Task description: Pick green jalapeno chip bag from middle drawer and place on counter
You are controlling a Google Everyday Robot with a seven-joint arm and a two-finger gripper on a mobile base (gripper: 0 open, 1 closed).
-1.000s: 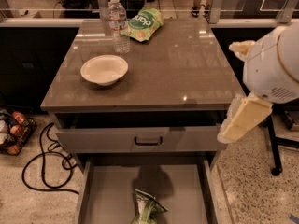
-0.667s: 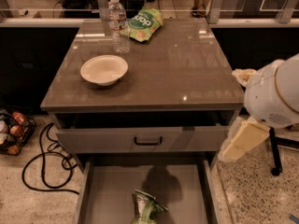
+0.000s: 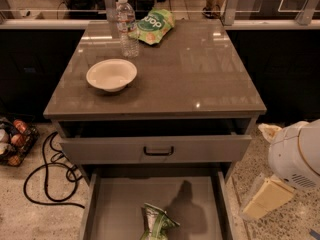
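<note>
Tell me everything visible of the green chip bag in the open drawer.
The green jalapeno chip bag is crumpled, shiny like foil, dark green with pale patches, its top pinched. It lies on the grey floor of the middle drawer, midway between the side walls, cut off by the picture's lower edge. Only the drawer floor touches it. The gripper hangs outside the drawer to the right, apart from the bag.

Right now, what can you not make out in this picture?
Camera view:
- Chip bag: lower part cut off by the bottom edge.
- Middle drawer: front cut off by the same edge.
- Top drawer: inside hidden under the counter.
- Gripper: partly cut off, low at the right edge.
</note>
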